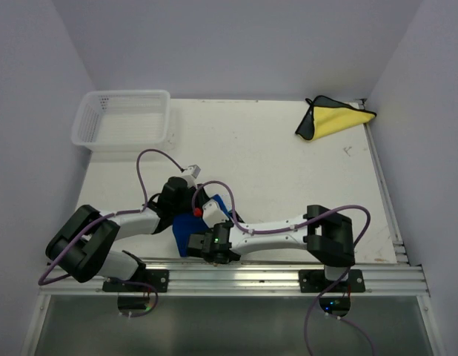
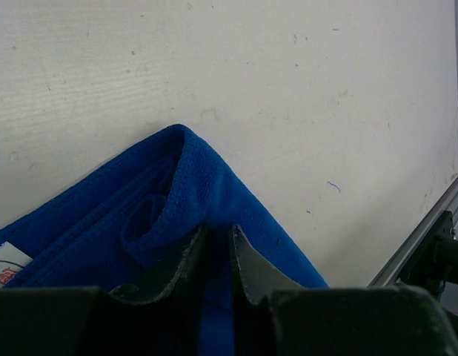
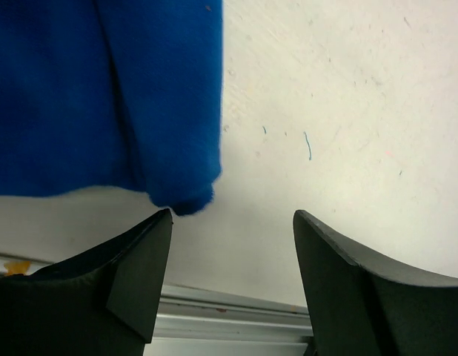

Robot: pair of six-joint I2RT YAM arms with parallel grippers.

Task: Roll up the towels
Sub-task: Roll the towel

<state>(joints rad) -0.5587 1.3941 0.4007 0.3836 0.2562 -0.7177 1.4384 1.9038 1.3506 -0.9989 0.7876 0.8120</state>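
Left tool point(image 2: 218, 231) nips blue towel point(image 2: 140, 196); right tool point(image 3: 233, 219) gapes.

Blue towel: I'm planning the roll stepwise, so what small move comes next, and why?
Probably slide the right gripper onto the blue towel at its loose corner and close: its jaws stand open and empty beside that corner, while the left gripper pinches the folded edge.

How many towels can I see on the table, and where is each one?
2. The blue towel lies near the front edge of the table, partly covered by the robot, so some cloth may be hidden there. The yellow towel lies folded in the far right corner.
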